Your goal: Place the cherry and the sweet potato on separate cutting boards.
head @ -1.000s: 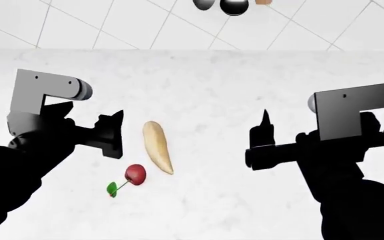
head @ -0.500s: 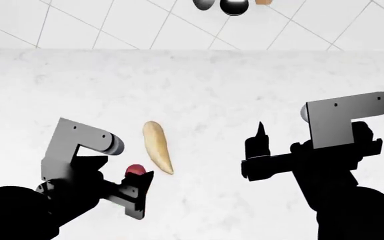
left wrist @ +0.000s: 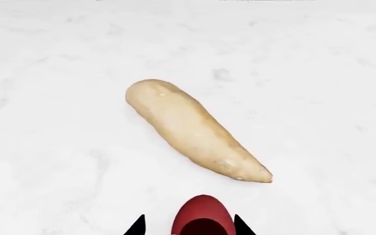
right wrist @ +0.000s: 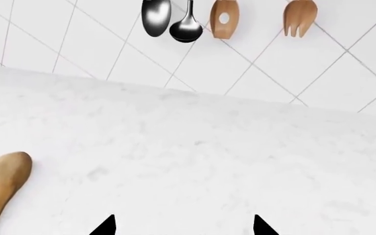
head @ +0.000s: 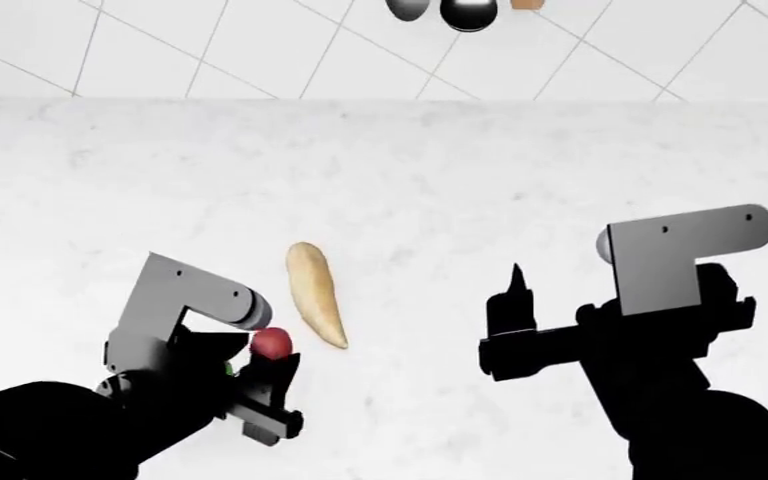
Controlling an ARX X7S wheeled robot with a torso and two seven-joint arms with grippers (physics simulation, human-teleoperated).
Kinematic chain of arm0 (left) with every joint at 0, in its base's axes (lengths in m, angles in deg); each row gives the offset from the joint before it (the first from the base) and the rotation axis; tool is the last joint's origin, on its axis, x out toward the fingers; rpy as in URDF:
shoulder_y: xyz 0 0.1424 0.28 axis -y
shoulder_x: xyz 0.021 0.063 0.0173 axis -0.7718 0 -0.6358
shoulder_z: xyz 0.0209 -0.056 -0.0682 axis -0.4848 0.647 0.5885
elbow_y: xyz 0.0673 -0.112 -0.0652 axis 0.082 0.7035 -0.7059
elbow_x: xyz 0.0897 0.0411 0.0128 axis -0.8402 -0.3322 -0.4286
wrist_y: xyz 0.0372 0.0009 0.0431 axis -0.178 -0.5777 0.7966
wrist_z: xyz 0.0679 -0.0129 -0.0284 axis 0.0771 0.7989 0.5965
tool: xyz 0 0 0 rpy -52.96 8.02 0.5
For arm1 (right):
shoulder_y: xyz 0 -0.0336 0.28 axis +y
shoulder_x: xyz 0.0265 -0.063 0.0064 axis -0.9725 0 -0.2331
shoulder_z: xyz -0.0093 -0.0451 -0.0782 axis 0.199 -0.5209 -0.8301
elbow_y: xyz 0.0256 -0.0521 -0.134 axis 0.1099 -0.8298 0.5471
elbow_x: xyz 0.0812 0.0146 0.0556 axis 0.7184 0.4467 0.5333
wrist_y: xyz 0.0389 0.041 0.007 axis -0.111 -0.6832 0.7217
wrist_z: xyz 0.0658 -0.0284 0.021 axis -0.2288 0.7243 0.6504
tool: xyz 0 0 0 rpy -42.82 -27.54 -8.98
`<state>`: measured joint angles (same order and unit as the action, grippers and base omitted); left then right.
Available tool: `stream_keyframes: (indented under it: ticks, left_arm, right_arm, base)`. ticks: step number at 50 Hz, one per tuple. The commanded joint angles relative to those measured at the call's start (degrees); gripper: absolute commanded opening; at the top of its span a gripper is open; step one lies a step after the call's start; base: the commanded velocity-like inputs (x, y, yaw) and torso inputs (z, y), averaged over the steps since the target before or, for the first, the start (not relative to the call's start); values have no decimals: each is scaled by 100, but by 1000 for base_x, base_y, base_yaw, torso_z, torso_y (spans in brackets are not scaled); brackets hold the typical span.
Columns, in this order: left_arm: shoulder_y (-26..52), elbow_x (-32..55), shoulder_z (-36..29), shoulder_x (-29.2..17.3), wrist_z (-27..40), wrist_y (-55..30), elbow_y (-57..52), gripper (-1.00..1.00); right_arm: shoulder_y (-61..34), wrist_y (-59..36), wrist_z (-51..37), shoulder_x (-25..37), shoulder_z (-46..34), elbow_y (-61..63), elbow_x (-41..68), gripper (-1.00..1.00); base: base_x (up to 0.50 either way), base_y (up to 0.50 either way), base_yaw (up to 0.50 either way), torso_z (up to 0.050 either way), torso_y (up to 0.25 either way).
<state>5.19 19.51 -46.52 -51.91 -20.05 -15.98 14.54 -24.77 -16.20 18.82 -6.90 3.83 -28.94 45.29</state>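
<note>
**Left claw drops onto the cherry; boards out of sight**

Lower and closer than a second ago, the left arm has swung in from beside the sweet potato to straddle the cherry, while the right arm has eased slightly inward and down.

The white marble worktop point(head: 398, 170) fills the head view, with a tiled wall behind and hanging utensils point(right wrist: 172, 19) above. No cutting board shows in any view, and no container either, so the destinations must be found elsewhere.

The right claw point(head: 507, 320) hovers empty, its tips spread apart over bare worktop.

The sweet potato point(head: 315, 293) lies flat on the worktop, just beyond the cherry. It looks stiff and smooth, probably best gripped across its thick middle, not the tapered ends.

The left claw point(head: 267, 385) stands with its tips apart on either side of the cherry point(left wrist: 202, 220), not yet clamped. The cherry is small, glossy and round, likely to roll or squirt out; a gentle, centred squeeze on its body seems wisest.
</note>
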Motion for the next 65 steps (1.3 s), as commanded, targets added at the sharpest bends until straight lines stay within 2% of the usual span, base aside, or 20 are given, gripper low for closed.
stream_keyframes:
  ticks: [1,12,22,30,41,43,47,53,59,65]
  left_arm:
    - [-135,91,-172,-5,-47,-75,-19,-100]
    - [-149,197,24,-177,60,-32,-500,-100]
    - [203,247,769,-649,577,-206,-841,-100]
    - [323,545,1356,-889,798,-514,-1149,-100]
    - [68,660,1573,-996,790,-433,-1202,-100]
    - [21,673,1604,-1015,782,-407,-1205,-100]
    - [-164,735,1732,-1084,787,-368,-1280,-100]
    - [-240,742,1779,-1127,732,-272,-1207,-100]
    - [-218,657,1747,-1164,548,-30,-893,-100]
    - [-192,588,1689,-1206,378,148,-647,-100]
  right_arm:
    - [16,4,14,-1,-23,-36,17,100]
    - [-198,-45,111,-93,-216,-161,13,100]
    - [-1024,-436,536,-550,-1016,-921,-49,100]
    - [-2089,-358,932,-1390,-1456,-2757,-196,100]
    - [-3236,137,1640,-2387,-1504,-5336,-44,100]
    - [-3424,462,1623,-2444,-1891,-5883,359,100]
    - [-3757,1234,1402,-2447,-3716,-6743,2281,100]
    - [-3896,1838,1221,-2448,-5760,-7083,4419,100]
    - [-3876,2184,1021,-2448,-6833,-7249,5655,100]
    - [-3906,2456,873,-2448,-7347,-7435,6198,100]
  base:
    - [0,0,0,0,0]
    - [0,0,0,0,0]
    - [0,0,0,0,0]
    - [0,0,0,0,0]
    - [0,0,0,0,0]
    - [0,0,0,0,0]
    - [0,0,0,0,0]
    - [0,0,0,0,0]
    - [0,0,0,0,0]
    - [0,0,0,0,0]
